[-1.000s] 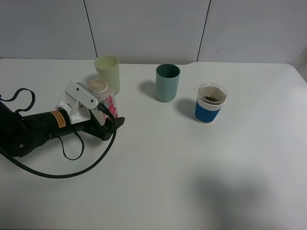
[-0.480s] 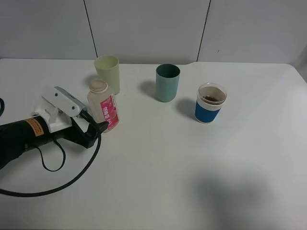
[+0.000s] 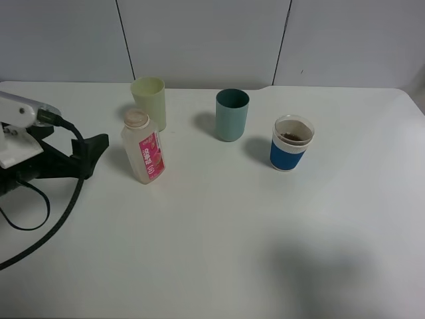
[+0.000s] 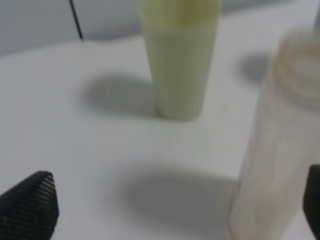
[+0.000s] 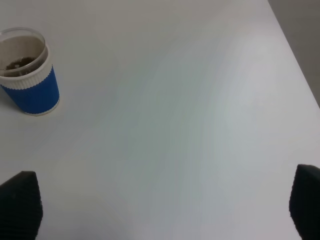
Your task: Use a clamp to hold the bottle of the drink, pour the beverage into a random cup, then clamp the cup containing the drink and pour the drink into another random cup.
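1. Exterior high view: left gripper (image 4: 170,207) hangs wide open and empty, just left of the bottle (image 3: 143,149), not touching it.
2. Right gripper (image 5: 162,202), seen from its wrist, gapes wide over the table (image 3: 219,239), holding nothing.
3. Bottle stands upright, seemingly drained, though blur hides detail.
4. Banded cup (image 3: 291,151), right, holds brown bits (image 3: 292,137).
5. Teal cup (image 3: 232,116) and yellow-green cup (image 3: 149,101) stand farthest back.

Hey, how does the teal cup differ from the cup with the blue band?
The teal cup is plain and opaque; the blue-banded cup is whitish with a broad blue band. The teal cup stands farther back than the blue-banded cup. The blue-banded cup holds brown bits; none shows in the teal cup. Both stand upright on the table.
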You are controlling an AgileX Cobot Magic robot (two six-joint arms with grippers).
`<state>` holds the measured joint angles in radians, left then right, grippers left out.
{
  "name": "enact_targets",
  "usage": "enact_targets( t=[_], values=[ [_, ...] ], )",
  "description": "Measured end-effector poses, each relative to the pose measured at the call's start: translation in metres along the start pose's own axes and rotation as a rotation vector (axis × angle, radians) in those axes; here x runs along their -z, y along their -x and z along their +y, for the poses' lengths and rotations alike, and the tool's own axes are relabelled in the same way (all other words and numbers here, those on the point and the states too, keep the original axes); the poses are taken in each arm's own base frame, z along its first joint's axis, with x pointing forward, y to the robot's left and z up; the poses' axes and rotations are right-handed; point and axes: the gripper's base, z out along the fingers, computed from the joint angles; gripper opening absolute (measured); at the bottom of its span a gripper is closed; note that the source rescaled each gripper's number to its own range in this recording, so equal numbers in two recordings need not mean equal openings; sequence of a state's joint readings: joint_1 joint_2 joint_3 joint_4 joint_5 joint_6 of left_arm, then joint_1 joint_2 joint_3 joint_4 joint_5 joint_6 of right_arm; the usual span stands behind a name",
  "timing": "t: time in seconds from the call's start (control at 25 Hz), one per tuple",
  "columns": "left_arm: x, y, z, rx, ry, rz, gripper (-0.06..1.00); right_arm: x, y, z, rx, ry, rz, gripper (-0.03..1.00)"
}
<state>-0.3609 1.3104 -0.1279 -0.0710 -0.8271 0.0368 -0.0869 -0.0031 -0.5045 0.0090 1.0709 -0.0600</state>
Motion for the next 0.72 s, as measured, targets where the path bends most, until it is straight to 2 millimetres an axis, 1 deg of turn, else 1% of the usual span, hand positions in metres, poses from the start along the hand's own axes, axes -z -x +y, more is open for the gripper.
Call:
enact_targets(
  t=[0.04,0.2,0.36,0.4,0.52,0.68,0.72],
  values=[
    [0.006,0.006,0.001,0.014,0.008,-0.017,1.00,0.000,0.000,0.000,0.000,0.000,0.000,1.00],
    [0.021,0.024,0.003,0.053,0.018,-0.045,1.00,0.000,0.000,0.000,0.000,0.000,0.000,1.00],
    [0.029,0.048,0.001,0.051,0.001,-0.071,1.00,0.000,0.000,0.000,0.000,0.000,0.000,1.00],
    [0.029,0.048,0.001,0.051,0.001,-0.071,1.00,0.000,0.000,0.000,0.000,0.000,0.000,1.00],
    [0.040,0.077,0.001,-0.033,-0.014,-0.090,1.00,0.000,0.000,0.000,0.000,0.000,0.000,1.00],
    [0.058,0.102,0.011,-0.113,0.040,-0.070,1.00,0.000,0.000,0.000,0.000,0.000,0.000,1.00],
    [0.062,0.105,0.014,-0.128,0.059,-0.065,1.00,0.000,0.000,0.000,0.000,0.000,0.000,1.00]
  ],
)
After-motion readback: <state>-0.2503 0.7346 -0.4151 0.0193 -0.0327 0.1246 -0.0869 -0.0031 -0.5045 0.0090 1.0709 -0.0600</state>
